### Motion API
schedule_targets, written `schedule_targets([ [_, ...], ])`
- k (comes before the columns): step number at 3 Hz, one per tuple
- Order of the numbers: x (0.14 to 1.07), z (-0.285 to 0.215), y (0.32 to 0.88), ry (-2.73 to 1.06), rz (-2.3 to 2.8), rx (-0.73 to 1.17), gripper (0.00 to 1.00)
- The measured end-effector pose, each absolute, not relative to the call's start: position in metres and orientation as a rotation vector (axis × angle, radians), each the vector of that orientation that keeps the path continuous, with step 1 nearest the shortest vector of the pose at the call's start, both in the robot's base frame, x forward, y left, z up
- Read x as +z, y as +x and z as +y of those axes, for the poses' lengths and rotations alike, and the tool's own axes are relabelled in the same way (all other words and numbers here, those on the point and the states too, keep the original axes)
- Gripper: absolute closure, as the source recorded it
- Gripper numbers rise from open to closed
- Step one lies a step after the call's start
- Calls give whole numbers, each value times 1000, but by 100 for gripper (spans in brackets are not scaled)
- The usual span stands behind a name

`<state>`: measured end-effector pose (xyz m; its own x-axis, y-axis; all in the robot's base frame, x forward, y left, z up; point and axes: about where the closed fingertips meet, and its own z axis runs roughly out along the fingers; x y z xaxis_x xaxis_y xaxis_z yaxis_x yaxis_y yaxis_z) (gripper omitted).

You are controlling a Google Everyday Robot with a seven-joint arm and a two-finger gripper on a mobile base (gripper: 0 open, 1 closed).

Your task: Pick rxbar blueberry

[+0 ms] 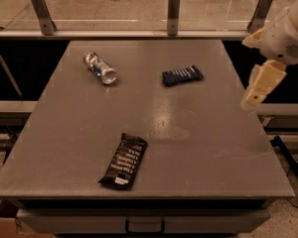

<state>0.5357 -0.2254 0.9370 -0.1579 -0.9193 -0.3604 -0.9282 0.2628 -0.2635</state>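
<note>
The wide grey flat surface carries three things. The robot's cream-coloured tool hangs at its right edge, well apart from them; it is wide open. A long black bar wrapper lies near the front, and a shiny silver can at back left. The rxbar blueberry, a small navy wrapper, lies back right of centre. Judging by this, the approach is barely begun: the tool must next travel left and descend over it.

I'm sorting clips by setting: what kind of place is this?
Likely a robotics lab: a grey table fenced by a clear panel on metal posts, the tool poised off its right edge.
</note>
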Motion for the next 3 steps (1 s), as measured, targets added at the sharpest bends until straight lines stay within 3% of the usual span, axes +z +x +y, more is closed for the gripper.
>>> schedule_targets([
  [2,851,-197,656,-1551,2063,286,0],
  [3,823,-182,677,-1496,2067,380,0],
])
